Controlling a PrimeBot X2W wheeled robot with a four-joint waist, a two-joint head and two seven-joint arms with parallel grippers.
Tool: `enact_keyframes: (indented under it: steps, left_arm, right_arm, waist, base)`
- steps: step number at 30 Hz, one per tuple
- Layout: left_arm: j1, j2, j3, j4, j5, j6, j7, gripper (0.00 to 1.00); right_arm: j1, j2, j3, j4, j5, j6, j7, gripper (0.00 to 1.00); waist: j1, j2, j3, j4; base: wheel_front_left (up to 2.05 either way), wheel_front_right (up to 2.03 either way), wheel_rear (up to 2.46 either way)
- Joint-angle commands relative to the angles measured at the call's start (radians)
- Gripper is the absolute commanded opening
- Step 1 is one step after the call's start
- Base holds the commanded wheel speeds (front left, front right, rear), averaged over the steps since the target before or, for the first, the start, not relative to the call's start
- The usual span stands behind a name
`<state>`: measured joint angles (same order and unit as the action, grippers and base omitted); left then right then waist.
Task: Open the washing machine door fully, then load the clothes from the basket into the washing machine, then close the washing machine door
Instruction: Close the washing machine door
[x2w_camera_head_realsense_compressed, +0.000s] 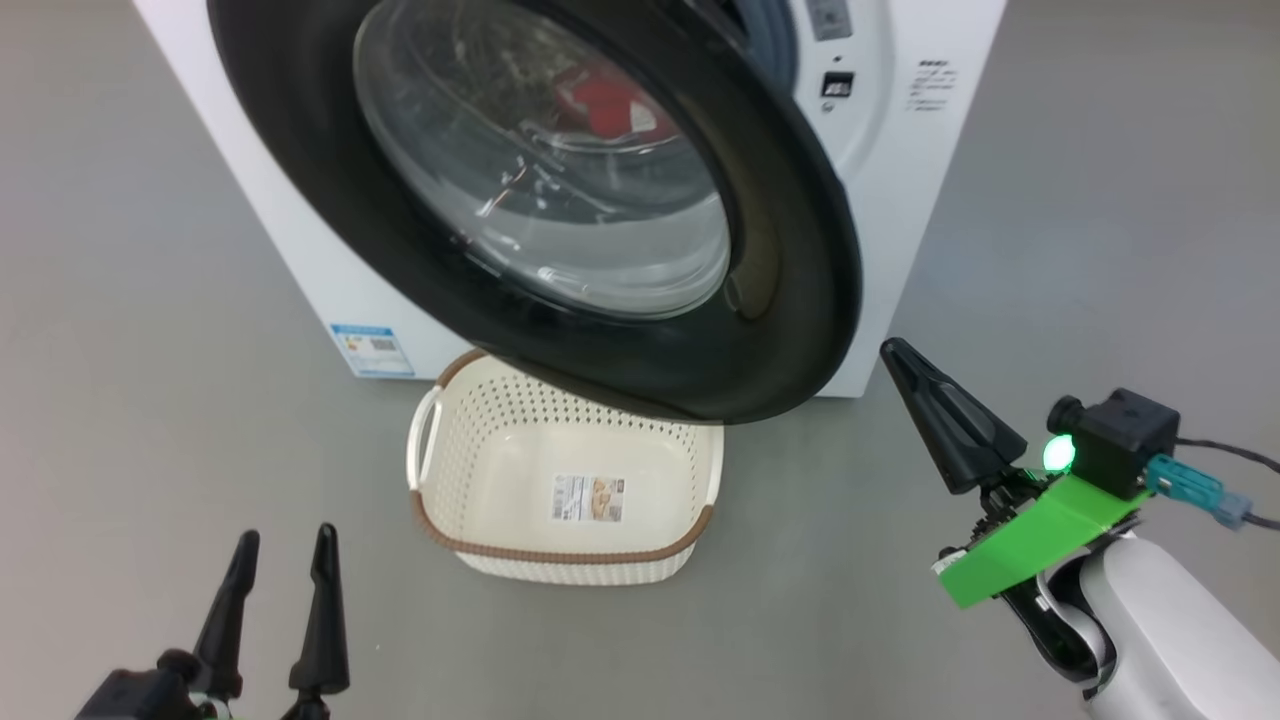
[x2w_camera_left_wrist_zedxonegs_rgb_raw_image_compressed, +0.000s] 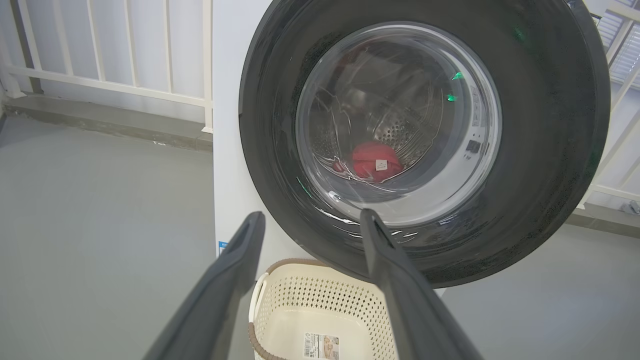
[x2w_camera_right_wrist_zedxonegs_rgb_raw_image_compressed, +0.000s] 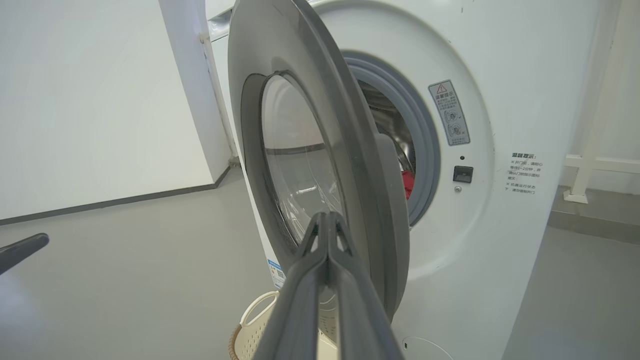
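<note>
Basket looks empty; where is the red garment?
In the left wrist view the clothes lie in the washing machine drum, behind the door glass, above the basket.

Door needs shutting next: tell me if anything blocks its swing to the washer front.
Nothing visible does. The clothes lie inside the drum, and the basket sits on the floor below the washing machine door.

The right gripper (x2w_camera_right_wrist_zedxonegs_rgb_raw_image_compressed: 327, 220) had its two fingers pressed together, tips in front of the lower part of the washing machine door (x2w_camera_right_wrist_zedxonegs_rgb_raw_image_compressed: 300, 150). The door stood partly open, seen nearly edge-on. Past the grey seal (x2w_camera_right_wrist_zedxonegs_rgb_raw_image_compressed: 427, 165), a bit of the red clothes (x2w_camera_right_wrist_zedxonegs_rgb_raw_image_compressed: 407, 182) showed inside. The basket (x2w_camera_right_wrist_zedxonegs_rgb_raw_image_compressed: 252, 325) sat on the floor (x2w_camera_right_wrist_zedxonegs_rgb_raw_image_compressed: 150, 280) below the door.
</note>
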<state>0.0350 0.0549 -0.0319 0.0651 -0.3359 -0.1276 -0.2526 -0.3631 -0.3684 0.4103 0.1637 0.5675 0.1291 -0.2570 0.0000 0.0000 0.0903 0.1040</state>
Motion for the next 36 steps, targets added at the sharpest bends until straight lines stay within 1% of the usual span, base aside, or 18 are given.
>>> enact_keyframes:
  steps: [1,10,17,28,36]
  left_arm:
    - [-0.052,0.009,0.027,-0.031,-0.001,-0.003,-0.009,1.0]
    - [-0.08,0.009,0.016,-0.033,-0.003,-0.003,-0.009,1.0]
    - [-0.097,0.008,0.011,-0.033,-0.006,-0.003,-0.009,1.0]
    - [-0.116,0.004,0.014,-0.039,-0.008,-0.003,-0.009,1.0]
    - [-0.137,0.0,0.01,-0.051,-0.008,-0.003,-0.009,1.0]
  right_arm:
    - [-0.042,-0.022,0.038,-0.003,0.008,0.002,-0.005,0.0]
    - [-0.138,-0.062,0.127,0.068,0.025,0.002,-0.005,0.0]
    - [-0.198,-0.083,0.166,0.127,0.038,0.002,-0.005,0.0]
    - [-0.253,-0.127,0.152,0.169,0.048,0.002,-0.005,0.0]
    - [-0.299,-0.168,0.087,0.178,0.047,0.002,-0.005,0.0]
  waist:
    - [0.0,0.0,0.038,0.035]
    - [0.0,0.0,0.086,0.076]
    - [0.0,0.0,0.117,0.104]
    - [0.0,0.0,0.157,0.13]
    - [0.0,0.0,0.209,0.155]
  base:
    - [0.0,0.0,0.0]
    - [0.0,0.0,0.0]
    - [0.0,0.0,0.0]
    - [0.0,0.0,0.0]
    - [0.0,0.0,0.0]
